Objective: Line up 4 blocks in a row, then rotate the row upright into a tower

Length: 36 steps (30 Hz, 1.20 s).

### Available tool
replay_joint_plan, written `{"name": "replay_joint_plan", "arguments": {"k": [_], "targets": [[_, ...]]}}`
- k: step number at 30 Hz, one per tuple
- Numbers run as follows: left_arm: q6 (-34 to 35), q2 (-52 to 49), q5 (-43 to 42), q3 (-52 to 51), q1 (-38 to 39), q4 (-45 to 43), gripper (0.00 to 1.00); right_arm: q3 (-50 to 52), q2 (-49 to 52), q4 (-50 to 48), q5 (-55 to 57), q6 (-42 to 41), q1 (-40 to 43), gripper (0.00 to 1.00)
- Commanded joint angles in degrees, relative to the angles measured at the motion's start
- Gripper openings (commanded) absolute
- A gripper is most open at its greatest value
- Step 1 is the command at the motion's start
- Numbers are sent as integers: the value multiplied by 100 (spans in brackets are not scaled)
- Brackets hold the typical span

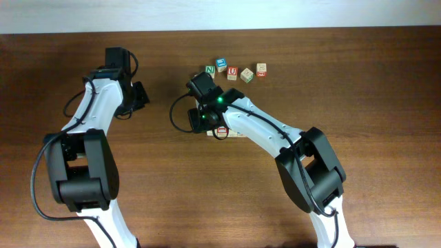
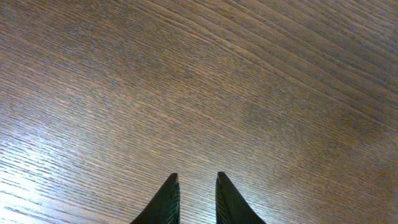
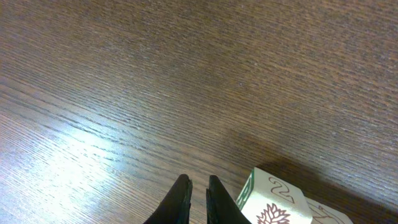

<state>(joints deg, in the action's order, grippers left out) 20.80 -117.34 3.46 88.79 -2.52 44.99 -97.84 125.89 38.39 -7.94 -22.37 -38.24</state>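
Looking at where everything sits, the right gripper (image 3: 199, 182) hangs low over the table (image 1: 358, 83) with its jaws only a sliver apart and nothing between them. A leaf block (image 3: 273, 202), pale with a leaf drawing and a green edge, sits just beside the fingers but not inside them. My read is that the arm is between grabs, either backing off one cube or lining up on the next. From overhead, a red-marked block (image 1: 222, 130) and a pale block (image 1: 236, 133) peek out from under that arm, close together near the middle of the table. I can't tell which of them is the leaf one. The rest sit in a loose bunch at the far edge: a blue block (image 1: 221, 64), a red-edged block (image 1: 262, 68) and a tilted pale block (image 1: 247, 76), with a green N block (image 1: 209, 70) and a red U block (image 1: 233, 71) mixed in. Those look like they're waiting their turn, well apart from the gripper. The left gripper (image 2: 198, 179) is moving, off to its own side over bare wood, jaws slightly spread and empty. That's probably so it stays out of the way, since the right arm reaches all the cubes more easily.
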Motion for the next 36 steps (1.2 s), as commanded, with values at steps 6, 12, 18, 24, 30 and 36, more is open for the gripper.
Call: {"name": "replay_joint_plan", "arguments": {"k": [6, 12, 18, 24, 30, 36], "targets": [[-24, -9, 42, -50, 13, 94, 18, 17, 127, 190, 116, -63, -11, 12], [-24, -9, 44, -50, 15, 162, 18, 17, 245, 208, 116, -63, -11, 12], [-26, -9, 44, -50, 15, 203, 18, 17, 245, 262, 264, -61, 4, 12], [-26, -9, 44, -48, 39, 203, 14, -774, -291, 345, 90, -59, 13, 16], [-398, 717, -634, 33, 332, 533, 14, -1705, -1419, 2341, 94, -15, 1128, 16], [-382, 699, -931, -151, 1427, 560, 14, -511, -1419, 2927, -839, 1113, 2496, 12]]}}
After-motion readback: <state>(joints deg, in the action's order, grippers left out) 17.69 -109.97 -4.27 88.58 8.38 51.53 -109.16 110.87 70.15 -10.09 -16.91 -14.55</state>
